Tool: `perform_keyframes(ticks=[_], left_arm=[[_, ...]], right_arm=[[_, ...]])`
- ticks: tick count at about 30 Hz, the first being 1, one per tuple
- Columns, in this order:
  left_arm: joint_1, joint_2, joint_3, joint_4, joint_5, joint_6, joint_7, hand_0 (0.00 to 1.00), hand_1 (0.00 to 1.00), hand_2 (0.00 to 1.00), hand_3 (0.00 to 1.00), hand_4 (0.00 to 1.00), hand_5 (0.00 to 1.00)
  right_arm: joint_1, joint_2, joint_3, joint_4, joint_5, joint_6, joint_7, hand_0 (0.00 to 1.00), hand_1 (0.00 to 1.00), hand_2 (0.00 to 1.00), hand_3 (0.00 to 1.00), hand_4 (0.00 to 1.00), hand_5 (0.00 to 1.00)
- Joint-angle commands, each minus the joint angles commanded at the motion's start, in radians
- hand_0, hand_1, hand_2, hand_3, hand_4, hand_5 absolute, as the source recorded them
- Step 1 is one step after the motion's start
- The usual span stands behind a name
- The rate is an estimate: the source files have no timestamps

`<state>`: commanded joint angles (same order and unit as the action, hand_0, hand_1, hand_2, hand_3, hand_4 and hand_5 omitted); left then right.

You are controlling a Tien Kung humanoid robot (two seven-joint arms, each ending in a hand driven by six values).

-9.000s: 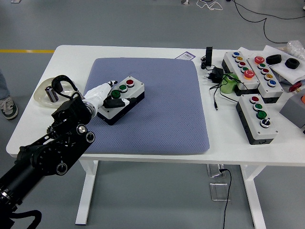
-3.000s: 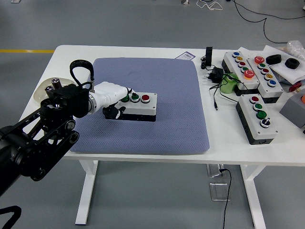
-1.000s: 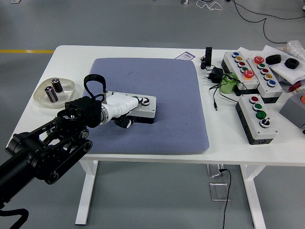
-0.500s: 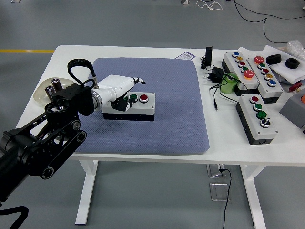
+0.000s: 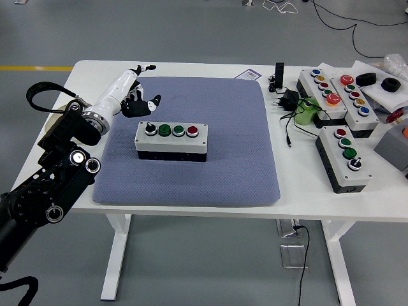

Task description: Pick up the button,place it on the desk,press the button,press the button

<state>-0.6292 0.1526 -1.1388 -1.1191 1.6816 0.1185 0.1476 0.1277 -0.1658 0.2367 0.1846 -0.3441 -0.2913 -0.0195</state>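
The button box (image 5: 171, 141) is white on a black base and lies flat on the blue-grey mat (image 5: 217, 172), left of the mat's middle. Its top carries a black knob, two green buttons and a red button in a row. My left hand (image 5: 135, 94) is white with black fingertips and hovers above the mat's far left corner, up and to the left of the box, apart from it. Its fingers (image 5: 152, 101) are spread and hold nothing. The black left arm (image 5: 60, 172) comes in from the lower left. The right arm does not show.
Three more button boxes (image 5: 344, 157) sit at the table's right side with a black plug and cable (image 5: 287, 108) and a green object (image 5: 308, 111). Black parts lie on a white box (image 5: 381, 83) at the far right. The white table (image 5: 331, 204) borders the mat.
My left hand has lifted off the button box and drawn back up and to the left, to the mat's far corner. The box stays where it lay half a second ago.
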Motion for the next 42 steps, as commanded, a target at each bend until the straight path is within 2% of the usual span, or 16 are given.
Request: perform_keyframes(ticks=[1, 6, 7, 10, 22, 24, 42], left_arm=[[0.007, -0.003, -0.016, 0.013, -0.046, 0.014, -0.026, 0.771, 0.841, 0.882, 0.964, 0.761, 0.936], [0.025, -0.012, -0.068, 0.062, -0.254, 0.057, -0.108, 0.771, 0.841, 0.882, 0.964, 0.761, 0.936], [0.028, -0.013, -0.078, 0.067, -0.292, 0.063, -0.119, 0.797, 0.853, 0.904, 0.947, 0.746, 0.998], [0.04, -0.017, -0.111, 0.078, -0.423, 0.058, -0.141, 0.797, 0.853, 0.904, 0.947, 0.746, 0.998], [0.058, -0.014, -0.164, 0.102, -0.927, -0.011, -0.11, 0.785, 0.83, 0.879, 0.924, 0.724, 0.998], [0.059, -0.012, -0.168, 0.102, -0.964, -0.02, -0.109, 0.785, 0.83, 0.879, 0.924, 0.724, 0.998], [0.06, -0.004, -0.175, 0.114, -0.96, -0.027, -0.102, 0.777, 0.82, 0.87, 0.929, 0.715, 0.998]], right_arm=[[0.0, 0.0, -0.002, 0.0, 0.002, 0.0, 0.0, 0.638, 0.532, 0.553, 0.635, 0.235, 0.243], [0.001, 0.001, -0.004, 0.0, 0.003, 0.0, 0.0, 0.638, 0.532, 0.553, 0.635, 0.235, 0.243], [0.001, 0.001, -0.005, 0.0, 0.004, 0.0, 0.0, 0.638, 0.532, 0.553, 0.634, 0.235, 0.244], [0.0, 0.001, -0.005, 0.0, 0.005, 0.0, 0.0, 0.638, 0.532, 0.553, 0.634, 0.235, 0.244], [0.003, 0.002, -0.008, 0.0, 0.007, -0.001, -0.001, 0.639, 0.532, 0.554, 0.635, 0.236, 0.244], [0.003, 0.002, -0.007, 0.0, 0.006, -0.001, -0.001, 0.639, 0.532, 0.554, 0.635, 0.236, 0.244], [0.001, 0.002, -0.015, 0.0, 0.012, -0.002, -0.001, 0.638, 0.532, 0.554, 0.635, 0.236, 0.243]])
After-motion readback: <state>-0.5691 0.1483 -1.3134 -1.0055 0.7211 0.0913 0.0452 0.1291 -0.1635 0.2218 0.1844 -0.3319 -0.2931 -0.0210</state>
